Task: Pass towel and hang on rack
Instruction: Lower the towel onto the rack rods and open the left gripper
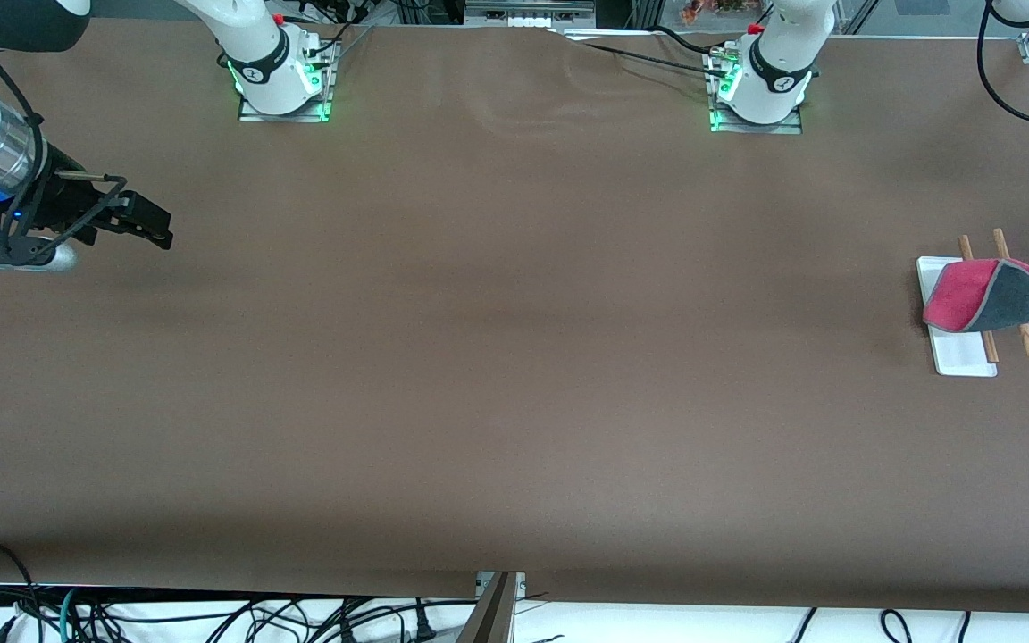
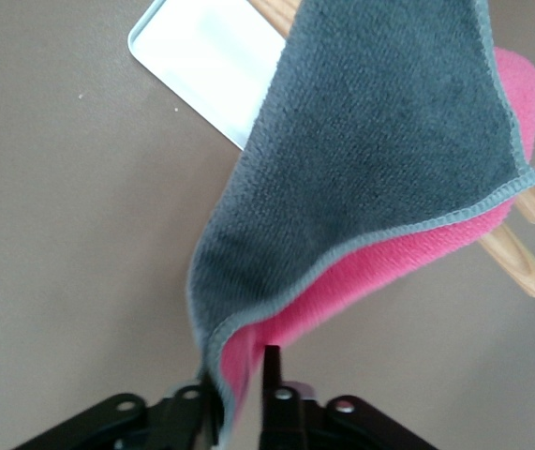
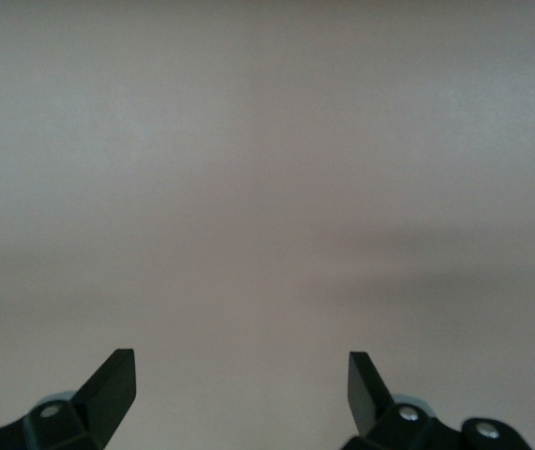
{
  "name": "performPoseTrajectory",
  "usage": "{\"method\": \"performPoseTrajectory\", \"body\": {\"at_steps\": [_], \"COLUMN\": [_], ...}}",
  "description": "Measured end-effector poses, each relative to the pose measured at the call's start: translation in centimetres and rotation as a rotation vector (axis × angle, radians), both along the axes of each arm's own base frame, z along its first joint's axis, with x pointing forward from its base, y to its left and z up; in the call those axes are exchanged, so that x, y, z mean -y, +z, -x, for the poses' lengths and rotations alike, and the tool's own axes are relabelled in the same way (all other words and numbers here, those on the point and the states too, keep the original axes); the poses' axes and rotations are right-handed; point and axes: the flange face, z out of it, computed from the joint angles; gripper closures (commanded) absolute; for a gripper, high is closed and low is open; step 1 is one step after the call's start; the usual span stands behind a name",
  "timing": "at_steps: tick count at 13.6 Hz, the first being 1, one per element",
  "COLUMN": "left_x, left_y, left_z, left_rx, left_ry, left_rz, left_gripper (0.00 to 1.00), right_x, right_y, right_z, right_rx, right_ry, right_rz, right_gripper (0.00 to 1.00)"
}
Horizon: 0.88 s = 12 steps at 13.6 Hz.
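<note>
The towel [image 1: 988, 299], pink-red on one face and grey on the other, lies draped over the rack's two wooden rods [image 1: 1028, 344] at the left arm's end of the table. One corner stretches off the frame edge. The rack's white base [image 1: 961, 355] shows under it. In the left wrist view my left gripper [image 2: 239, 380] is just opening around a corner of the towel [image 2: 370, 141], which spreads over the rods [image 2: 520, 262] and base [image 2: 201, 56]. My right gripper [image 1: 144, 214] waits open and empty over the table at the right arm's end, and also shows in its wrist view [image 3: 242, 370].
The brown table [image 1: 514, 357] stretches between the two arm bases [image 1: 282, 89] [image 1: 760, 98]. Cables hang past the table's edge nearest the front camera [image 1: 211, 616].
</note>
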Motion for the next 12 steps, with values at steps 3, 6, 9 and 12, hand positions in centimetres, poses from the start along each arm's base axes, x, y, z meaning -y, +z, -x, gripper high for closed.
{"method": "performPoseTrajectory", "body": {"at_steps": [3,6,9,12], "left_x": [0.2,0.7,5.6,12.8], "left_y": [0.2,2.4,9.8,17.0], "left_z": [-0.3,-1.5,-3.9,-5.3], "left_rx": [0.005,0.041,0.072,0.064], "left_ry": [-0.005,-0.017,0.012,0.11], "left_rz": [-0.001,-0.016,-0.004,-0.023], "left_gripper": [0.0,0.0,0.0,0.0], "right_x": [0.0,-0.1,-0.1,-0.1], "right_y": [-0.5,-0.6,-0.5,-0.5], "right_z": [-0.3,-0.5,-0.5,-0.5], "right_rx": [-0.006,-0.008,-0.005,-0.005], "right_ry": [-0.001,0.0,0.0,-0.001], "right_rz": [0.003,0.003,0.003,0.003], "right_gripper": [0.0,0.0,0.0,0.0]}}
